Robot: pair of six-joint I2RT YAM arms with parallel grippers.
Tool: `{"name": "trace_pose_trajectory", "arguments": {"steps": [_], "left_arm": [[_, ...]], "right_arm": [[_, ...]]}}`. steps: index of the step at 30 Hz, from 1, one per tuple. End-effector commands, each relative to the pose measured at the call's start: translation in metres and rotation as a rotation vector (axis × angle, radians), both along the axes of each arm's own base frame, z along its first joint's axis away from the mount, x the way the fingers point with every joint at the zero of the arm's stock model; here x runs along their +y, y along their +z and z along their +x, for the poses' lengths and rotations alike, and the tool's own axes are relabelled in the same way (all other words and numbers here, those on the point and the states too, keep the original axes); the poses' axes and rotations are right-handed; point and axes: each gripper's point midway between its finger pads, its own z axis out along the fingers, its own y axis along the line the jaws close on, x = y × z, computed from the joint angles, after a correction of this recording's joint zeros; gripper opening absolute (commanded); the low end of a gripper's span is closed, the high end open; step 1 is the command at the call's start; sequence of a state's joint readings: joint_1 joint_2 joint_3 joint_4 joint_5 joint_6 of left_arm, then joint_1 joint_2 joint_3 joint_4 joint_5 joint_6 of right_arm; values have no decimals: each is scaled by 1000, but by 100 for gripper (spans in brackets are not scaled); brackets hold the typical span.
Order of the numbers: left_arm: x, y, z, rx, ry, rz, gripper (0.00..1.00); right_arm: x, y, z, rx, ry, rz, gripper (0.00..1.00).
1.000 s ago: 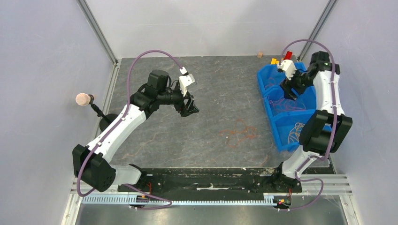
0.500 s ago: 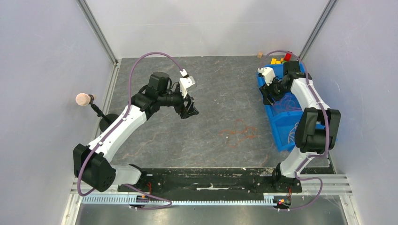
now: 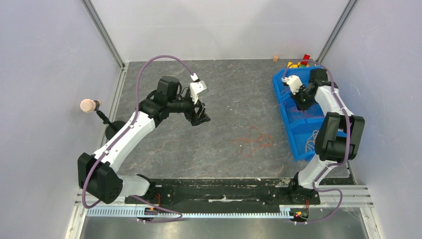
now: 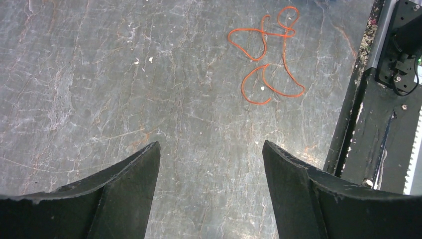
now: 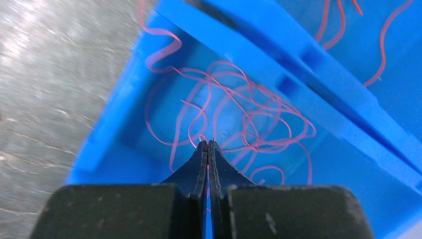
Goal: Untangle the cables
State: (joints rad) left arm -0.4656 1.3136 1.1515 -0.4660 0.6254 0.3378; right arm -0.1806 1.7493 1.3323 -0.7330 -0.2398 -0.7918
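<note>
A tangle of red cables (image 5: 249, 119) lies in the middle compartment of the blue bin (image 5: 278, 55). My right gripper (image 5: 207, 142) reaches down into that compartment and is shut on one red strand of the tangle. From above, the right gripper (image 3: 302, 103) sits over the red cables (image 3: 304, 115) in the blue bin (image 3: 282, 112). An orange cable (image 3: 254, 139) lies in loose loops on the table, also visible as the orange cable (image 4: 268, 55) from the left wrist. My left gripper (image 3: 201, 117) hangs open above bare table, left of it; the left gripper (image 4: 211, 144) holds nothing.
Pale cables (image 3: 313, 140) lie in the bin's near compartment. Coloured blocks (image 3: 298, 62) and a small wooden block (image 3: 275, 58) sit at the back right. A pink-tipped microphone (image 3: 88, 105) stands at the left. A black rail (image 3: 219, 189) runs along the near edge.
My right gripper has moved down into the bin's middle compartment and closed on a red strand. The left arm has stayed still.
</note>
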Motion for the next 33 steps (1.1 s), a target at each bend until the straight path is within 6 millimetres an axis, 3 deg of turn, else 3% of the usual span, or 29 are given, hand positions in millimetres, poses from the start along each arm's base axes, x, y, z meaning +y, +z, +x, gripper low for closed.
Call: {"name": "trace_pose_trajectory", "arguments": {"steps": [1,4,7,12,16,19,24,33], "left_arm": [[4,8,3,-49,9,-4,82],[3,6,3,-41,4,-1,81],[4,6,3,-41,1,5,81],[6,7,2,-46,6,13,81],[6,6,1,-44,5,10,81],[5,5,0,-40,-1,4,81],[2,7,2,-43,-6,-6,81],[4,7,0,-44,0,-8,81]], "right_arm": [[-49,8,2,-21,-7,-117,0],[-68,-1,3,-11,-24,-172,0],[-67,-3,3,-9,-15,-171,0],[-34,25,6,-61,1,-22,35],[-13,48,8,-111,-19,64,45],[5,55,9,-122,-30,126,48],[32,50,14,-99,-62,203,55],[47,28,39,-111,-203,279,53]]}}
